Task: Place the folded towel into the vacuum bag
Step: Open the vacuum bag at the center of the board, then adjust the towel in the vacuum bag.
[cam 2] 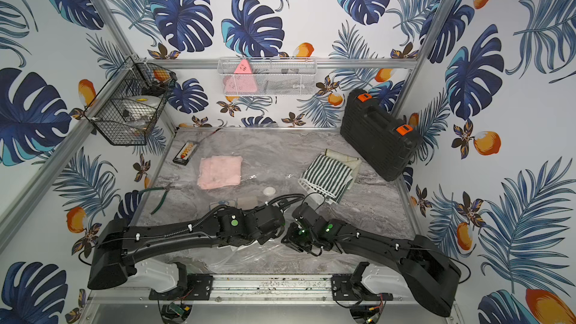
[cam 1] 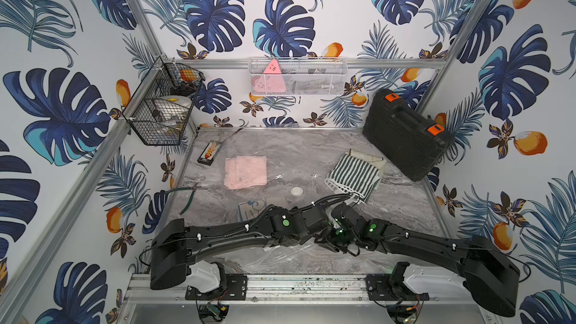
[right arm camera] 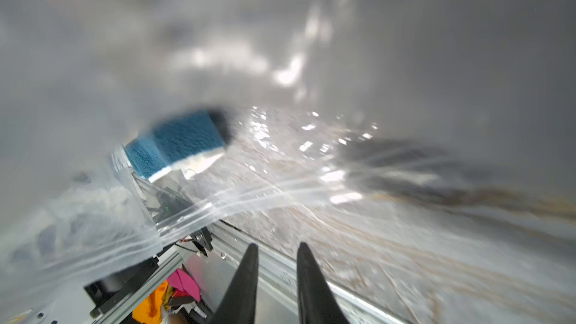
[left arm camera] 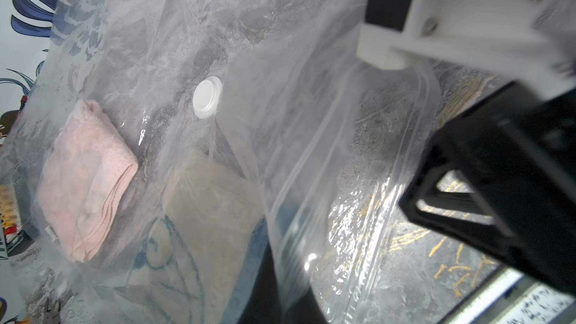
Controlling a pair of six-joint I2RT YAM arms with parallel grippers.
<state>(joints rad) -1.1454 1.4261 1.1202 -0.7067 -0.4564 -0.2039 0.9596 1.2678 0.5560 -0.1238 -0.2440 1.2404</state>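
Since the vacuum bag [left arm camera: 311,120] is thin, light and slippery film, I would take it only at the stiffer zip edge, toward six o'clock on the table. It lies flat near the centre but is lifted toward that edge. A pink towel [cam 1: 246,171] is inside at ten o'clock, and a beige-blue folded towel [left arm camera: 212,213] lies nearer the mouth. The left gripper [cam 2: 266,238] is pressed together, I judge on the mouth film. The right gripper [right arm camera: 277,254] stands narrowly spread, with nothing between. The left wrist view and both top views show the valve [left arm camera: 207,97] clearly, while both top views hide the fingertips.
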